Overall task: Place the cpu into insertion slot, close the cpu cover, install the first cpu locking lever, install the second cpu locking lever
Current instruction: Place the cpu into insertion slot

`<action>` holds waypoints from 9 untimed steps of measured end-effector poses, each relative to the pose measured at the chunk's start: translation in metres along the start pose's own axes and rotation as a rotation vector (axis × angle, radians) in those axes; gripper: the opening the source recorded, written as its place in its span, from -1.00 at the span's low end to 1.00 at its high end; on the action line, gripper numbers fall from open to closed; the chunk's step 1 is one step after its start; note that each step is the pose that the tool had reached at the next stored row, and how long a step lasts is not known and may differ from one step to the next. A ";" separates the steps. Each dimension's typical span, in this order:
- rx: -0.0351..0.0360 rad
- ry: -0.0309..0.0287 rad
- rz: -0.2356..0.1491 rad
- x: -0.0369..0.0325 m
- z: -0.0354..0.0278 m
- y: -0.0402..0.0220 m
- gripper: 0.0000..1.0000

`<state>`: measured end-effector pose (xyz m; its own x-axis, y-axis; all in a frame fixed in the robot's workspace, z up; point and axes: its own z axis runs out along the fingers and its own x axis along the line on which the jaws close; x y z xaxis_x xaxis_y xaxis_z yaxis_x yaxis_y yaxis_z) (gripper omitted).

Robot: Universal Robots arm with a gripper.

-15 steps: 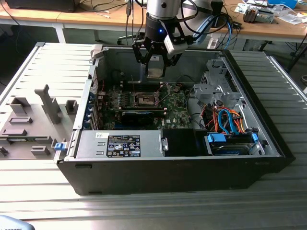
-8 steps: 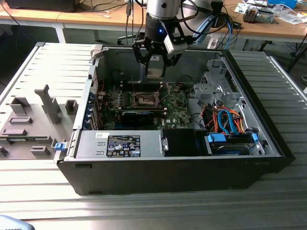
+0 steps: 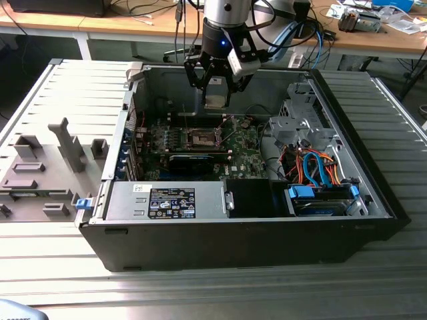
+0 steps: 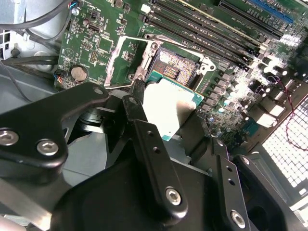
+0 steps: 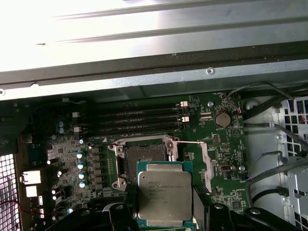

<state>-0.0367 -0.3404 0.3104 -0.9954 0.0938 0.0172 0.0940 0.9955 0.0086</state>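
The gripper (image 3: 217,93) is holding the cpu (image 5: 164,194) by its edges, up above the insertion slot (image 5: 144,161); the slot is sitting empty; the cpu cover (image 5: 206,161) beside the slot is lying open; no step looks finished yet.

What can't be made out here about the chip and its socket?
1. The cpu: in the first wrist view the picture's edge cuts off one side. In the second wrist view the claw hides part of it.
2. The insertion slot: in the first wrist view the cpu covers one side. In the exterior view it is too small to show detail.
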 end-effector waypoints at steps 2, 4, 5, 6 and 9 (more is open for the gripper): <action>0.0000 0.0000 0.001 0.0000 0.0000 0.0000 0.09; 0.0000 0.0000 0.002 0.0000 0.0001 0.0000 0.09; 0.0000 0.0000 0.003 0.0000 0.0001 0.0000 0.09; -0.0001 0.0000 0.004 0.0000 0.0001 0.0000 0.09; -0.0001 -0.0001 0.006 0.0000 0.0001 0.0000 0.09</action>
<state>-0.0367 -0.3404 0.3103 -0.9949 0.0996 0.0172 0.0998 0.9950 0.0086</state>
